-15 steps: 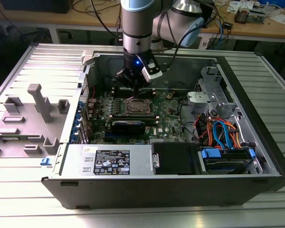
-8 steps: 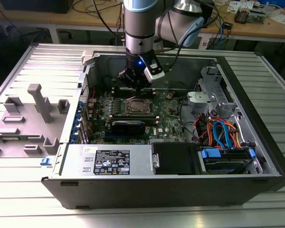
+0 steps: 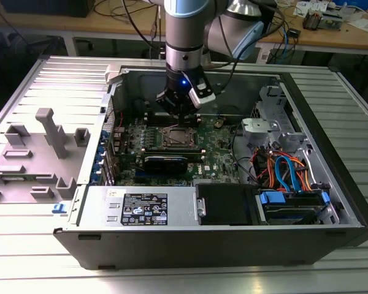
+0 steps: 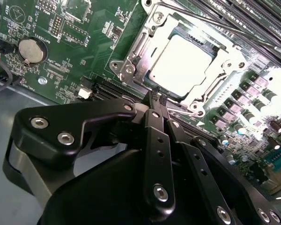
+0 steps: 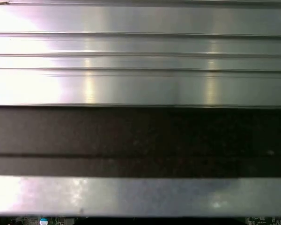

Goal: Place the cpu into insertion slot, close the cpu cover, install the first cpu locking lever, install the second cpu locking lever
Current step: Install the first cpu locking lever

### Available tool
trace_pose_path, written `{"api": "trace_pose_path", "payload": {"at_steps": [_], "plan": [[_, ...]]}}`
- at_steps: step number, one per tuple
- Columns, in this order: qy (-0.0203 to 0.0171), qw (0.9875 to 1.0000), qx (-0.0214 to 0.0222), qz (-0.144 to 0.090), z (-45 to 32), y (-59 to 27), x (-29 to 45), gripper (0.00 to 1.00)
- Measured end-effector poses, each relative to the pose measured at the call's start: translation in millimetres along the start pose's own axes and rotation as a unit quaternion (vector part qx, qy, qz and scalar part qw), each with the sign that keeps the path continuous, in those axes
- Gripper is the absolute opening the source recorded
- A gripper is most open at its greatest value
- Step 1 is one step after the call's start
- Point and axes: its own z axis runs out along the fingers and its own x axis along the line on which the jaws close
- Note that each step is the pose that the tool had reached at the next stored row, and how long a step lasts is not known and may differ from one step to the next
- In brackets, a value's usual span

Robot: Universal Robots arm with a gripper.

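Note:
In the exterior view my gripper (image 3: 179, 115) hangs inside the open computer case, just above the far edge of the insertion slot (image 3: 175, 136) on the green board. In the second wrist view the cpu (image 4: 180, 63) lies in the slot, its top glaring white. The shiny cpu cover (image 4: 210, 82) lies flat around it like a frame. My black fingertips (image 4: 153, 95) are pressed together at the socket's rim, and I see nothing held between them. A thin metal lever (image 4: 136, 47) runs along one side of the socket.
Long black memory slots (image 4: 234, 18) and a coin battery (image 4: 28, 49) flank the socket. A black card (image 3: 165, 162), the power supply (image 3: 141, 208) and a drive bay with orange and blue cables (image 3: 288, 174) fill the case. A grey fixture tray (image 3: 37, 153) lies on the exterior view's left.

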Motion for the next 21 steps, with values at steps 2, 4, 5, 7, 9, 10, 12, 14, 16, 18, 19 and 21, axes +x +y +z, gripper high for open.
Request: {"api": "trace_pose_path", "payload": {"at_steps": [2, 4, 5, 7, 9, 10, 12, 14, 16, 18, 19, 21], "plan": [[0.0002, 1.0, 0.0003, 0.002, 1.8, 0.1, -1.6, 0.11], [0.0004, 1.0, 0.0005, 0.003, 3.2, 0.1, -2.4, 0.11], [0.0005, 1.0, 0.0005, 0.004, 4.0, 0.1, -2.6, 0.11], [0.0009, 1.0, 0.0006, 0.005, 5.8, 0.1, -3.1, 0.11], [0.0013, 1.0, 0.0007, 0.006, 7.7, 0.1, -3.5, 0.11], [0.0015, 1.0, 0.0007, 0.006, 8.4, 0.1, -3.6, 0.11], [0.0025, 1.0, 0.0007, 0.006, 9.7, 0.1, -3.8, 0.11], [0.0034, 1.0, 0.0009, 0.007, 9.9, 0.1, -3.8, 0.11], [0.0037, 1.0, 0.0008, 0.007, 10.0, 0.1, -4.0, 0.11], [0.0039, 1.0, 0.0008, 0.007, 10.1, 0.1, -4.6, 0.11], [0.0039, 1.0, 0.0007, 0.007, 10.1, 0.2, -5.2, 0.11], [0.0042, 1.0, 0.0008, 0.007, 10.2, 0.2, -7.2, 0.11]]}}
